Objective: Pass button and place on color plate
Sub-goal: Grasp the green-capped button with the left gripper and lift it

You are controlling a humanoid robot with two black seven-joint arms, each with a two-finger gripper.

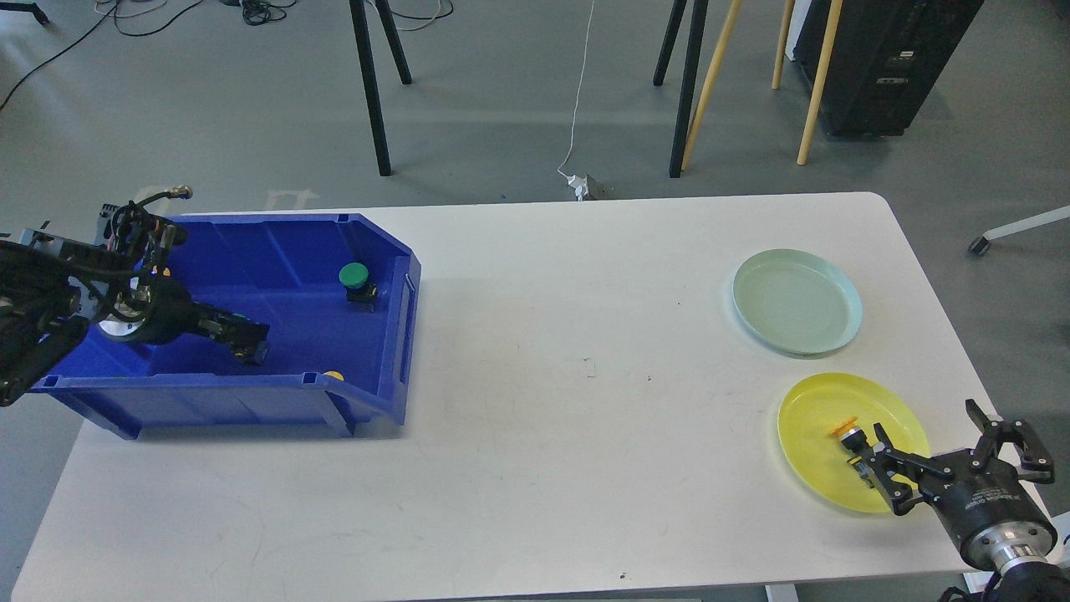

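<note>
- A white table seen from above, with a blue bin at the left and two plates at the right.
- The left gripper is down inside the bin, near its front wall. It is dark and seen lengthwise from above, so whether it is open or holding anything cannot be told.
- A green button sits in the bin's back right corner, well apart from that gripper: a round green cap on a small dark body.
- A bit of yellow shows at the bin's front rim; what it is cannot be told.
- The right gripper is over the yellow plate, fingers spread apart. A yellow button lies on the plate just beyond the fingertips; contact cannot be judged.
- The pale green plate behind it is bare.
- The buttons look small, light and rigid, probably hard plastic with a smooth cap that could slip.
- Gripping the squarer dark body below the cap, across its flat sides, seems the surest hold.
- Being top-heavy, a button may tip or roll if nudged.
</note>
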